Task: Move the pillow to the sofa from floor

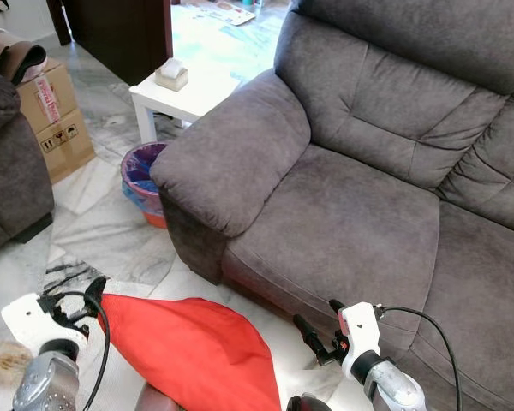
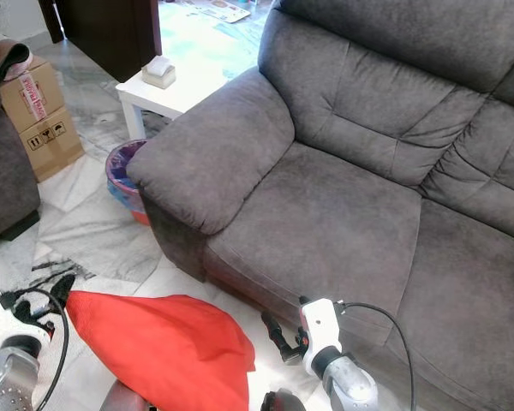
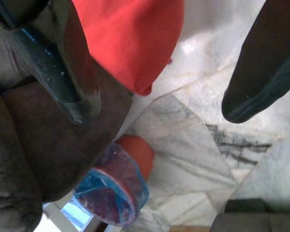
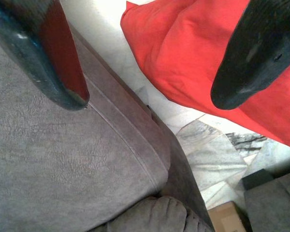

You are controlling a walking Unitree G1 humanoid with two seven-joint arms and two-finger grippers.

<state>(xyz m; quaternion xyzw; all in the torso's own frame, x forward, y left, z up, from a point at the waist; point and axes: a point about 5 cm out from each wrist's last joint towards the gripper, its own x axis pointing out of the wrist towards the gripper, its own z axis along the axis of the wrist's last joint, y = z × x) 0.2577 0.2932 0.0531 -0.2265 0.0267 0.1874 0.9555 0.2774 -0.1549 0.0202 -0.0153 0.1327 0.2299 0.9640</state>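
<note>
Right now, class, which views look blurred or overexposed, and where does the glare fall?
Left eye view: sharp, with glare washing out the floor behind the white table. Left wrist view: soft, the near fingers blurred, the floor bleached beside the pillow. Right wrist view: fingers blurred, sofa texture crisp.

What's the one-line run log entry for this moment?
pillow: between grippers, by sofa | left gripper: open | right gripper: open

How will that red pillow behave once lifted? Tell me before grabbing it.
The red pillow looks soft and creased, so it will probably sag and fold around the fingers. It seems light for its bulk. Its smooth fabric may slip from a narrow pinch. Both grippers stand open beside it.
</note>
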